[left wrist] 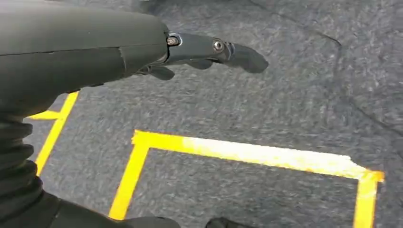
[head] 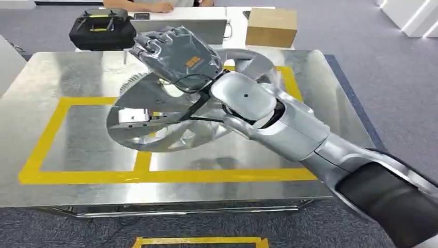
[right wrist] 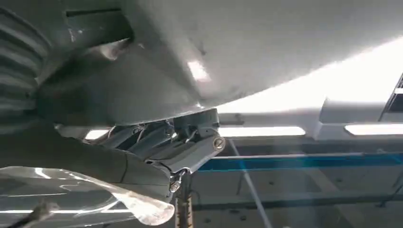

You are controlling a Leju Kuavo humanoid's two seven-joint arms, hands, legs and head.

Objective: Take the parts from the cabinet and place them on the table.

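A large shiny metal disc with curved blades hangs low over the steel table, above its yellow taped rectangle. I cannot tell whether it touches the tabletop. My right hand reaches across from the right and grips the disc at its far upper rim. In the right wrist view the disc's grey underside lies over the hand, whose fingers curl around its edge. My left hand hangs over the carpet with its fingers stretched out and nothing in them.
Behind the steel table stands a white desk with a black bag and a cardboard box. A person's hand rests at its far edge. Yellow tape marks the grey carpet below my left hand.
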